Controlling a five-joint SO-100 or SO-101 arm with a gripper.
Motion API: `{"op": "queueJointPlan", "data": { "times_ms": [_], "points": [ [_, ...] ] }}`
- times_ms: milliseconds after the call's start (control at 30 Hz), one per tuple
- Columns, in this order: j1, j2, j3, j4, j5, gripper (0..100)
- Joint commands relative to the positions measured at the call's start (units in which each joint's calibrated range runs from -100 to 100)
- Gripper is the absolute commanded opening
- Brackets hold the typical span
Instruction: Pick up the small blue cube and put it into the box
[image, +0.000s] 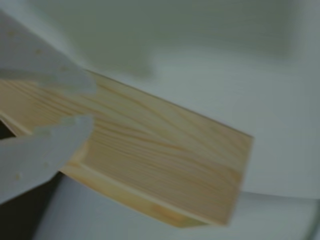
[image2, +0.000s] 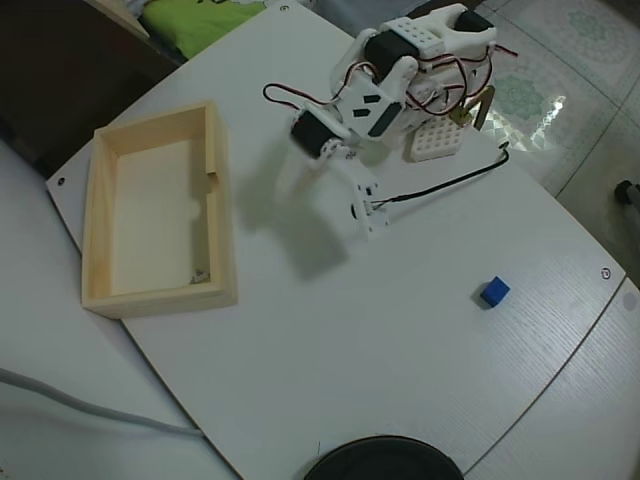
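Observation:
The small blue cube (image2: 493, 291) lies alone on the white table at the right of the overhead view, far from the arm's tip. It does not show in the wrist view. The box (image2: 222, 200) of pale wood stands at the left, open side up, and looks empty. In the wrist view its outer wall (image: 165, 150) fills the middle, blurred. My gripper (image2: 287, 188) hangs above the table between box and cube, closer to the box's right wall. In the wrist view my gripper (image: 91, 104) enters from the left, its white fingertips (image: 75, 82) a little apart with nothing between them.
The arm's base (image2: 440, 50) sits at the table's top edge, and a black cable (image2: 450, 180) trails from it. A black round object (image2: 385, 462) pokes in at the bottom edge. A grey cable (image2: 90, 410) lies at lower left. The table's edge (image2: 560, 370) runs at the right.

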Motion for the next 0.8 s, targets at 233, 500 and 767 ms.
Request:
{"op": "queueJointPlan", "data": {
  "times_ms": [233,500,767],
  "points": [
    [-2.54,-0.42,-0.18,0.18,-0.33,3],
    [-3.87,0.34,-24.62,6.9,-1.42,4],
    [-7.34,7.18,-48.78,16.41,-1.42,4]
  ]
}}
